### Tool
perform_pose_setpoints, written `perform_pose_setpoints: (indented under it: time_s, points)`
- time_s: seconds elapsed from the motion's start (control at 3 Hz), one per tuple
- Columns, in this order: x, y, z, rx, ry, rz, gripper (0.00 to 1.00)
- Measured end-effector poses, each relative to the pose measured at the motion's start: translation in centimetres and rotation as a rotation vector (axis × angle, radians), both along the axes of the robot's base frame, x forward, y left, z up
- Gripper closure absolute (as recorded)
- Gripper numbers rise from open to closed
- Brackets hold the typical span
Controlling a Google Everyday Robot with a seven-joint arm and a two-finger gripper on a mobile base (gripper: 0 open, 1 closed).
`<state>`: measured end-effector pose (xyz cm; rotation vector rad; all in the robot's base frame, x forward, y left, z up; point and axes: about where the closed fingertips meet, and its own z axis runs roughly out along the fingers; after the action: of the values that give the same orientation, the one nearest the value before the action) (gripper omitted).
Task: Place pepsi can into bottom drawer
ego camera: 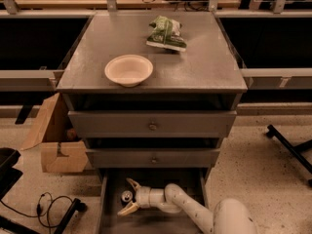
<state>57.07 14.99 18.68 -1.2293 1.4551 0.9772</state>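
The pepsi can [126,196] stands upright on the floor of the open bottom drawer [155,180], near its left side; only its silver top and dark body show. My gripper [124,197] reaches into the drawer from the right, open, with one finger [132,183] behind the can and the other in front of it. The can sits between the spread fingers. The white arm [190,209] comes in from the lower right.
The two knobbed drawers above are shut. A white bowl [128,69] and a green snack bag [166,32] lie on the cabinet top. A cardboard box [56,140] stands left of the cabinet, with cables [51,206] on the floor.
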Motion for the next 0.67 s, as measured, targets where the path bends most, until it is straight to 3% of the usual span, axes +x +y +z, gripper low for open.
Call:
perform_pose_setpoints:
  time_s: [0.33, 0.67]
  points:
    - [-1.0, -0.4, 0.8, -0.011, 0.001, 0.004, 0.0]
    - [-2.8, -5.5, 2.2, -0.151, -0.006, -0.013, 0.0]
